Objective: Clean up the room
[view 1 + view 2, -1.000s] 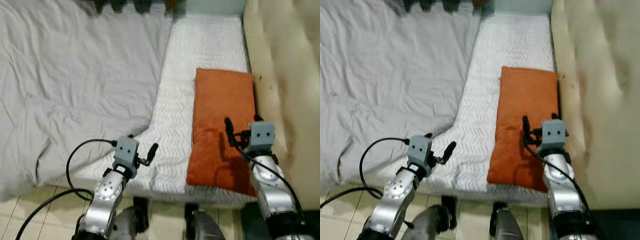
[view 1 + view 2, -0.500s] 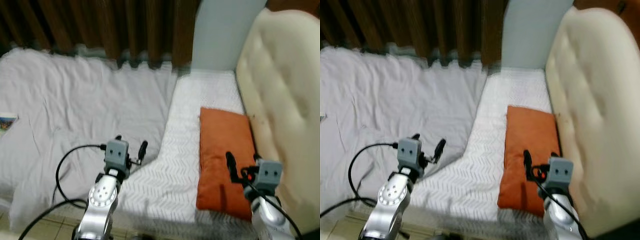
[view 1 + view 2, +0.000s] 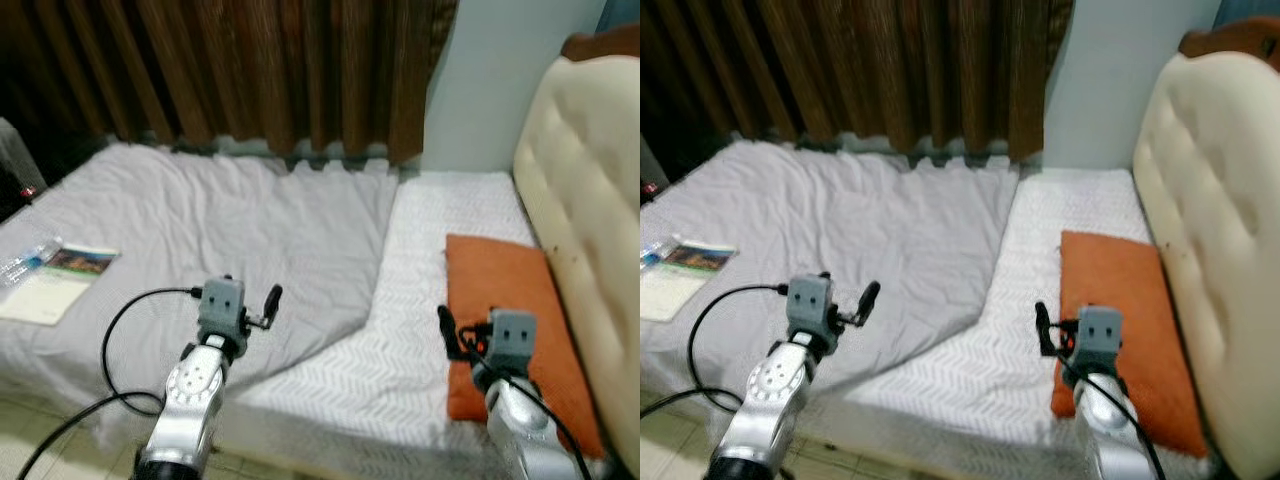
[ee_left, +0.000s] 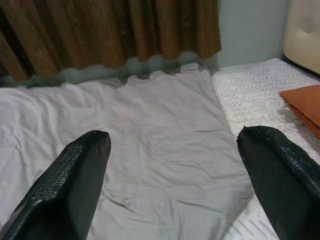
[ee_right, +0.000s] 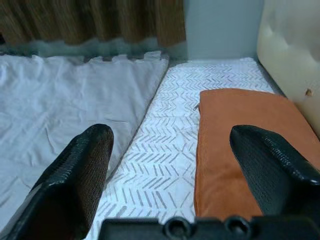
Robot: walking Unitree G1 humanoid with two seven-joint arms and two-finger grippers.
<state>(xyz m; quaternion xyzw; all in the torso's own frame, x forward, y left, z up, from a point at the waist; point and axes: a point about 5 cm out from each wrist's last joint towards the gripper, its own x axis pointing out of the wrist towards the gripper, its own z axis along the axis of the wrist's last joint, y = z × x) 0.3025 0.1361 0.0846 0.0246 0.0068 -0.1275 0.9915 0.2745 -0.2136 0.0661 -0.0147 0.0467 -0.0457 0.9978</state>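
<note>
Jaws standing apart on both the left gripper (image 4: 165, 180) and right gripper (image 5: 170, 170), both hovering empty over the bed (image 3: 330, 370); orange pillow (image 3: 505, 330) lying beside the cream headboard (image 3: 590, 210), grey sheet (image 3: 230, 230) covering the left part, book (image 3: 55, 280) lying at its far-left edge

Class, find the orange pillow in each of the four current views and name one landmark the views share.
Left eye view: orange pillow, lower right, beside the headboard.
Right eye view: lower right.
Left wrist view: a corner at the right edge.
Right wrist view: right of centre.
Shared landmark: the brown curtain.
</note>
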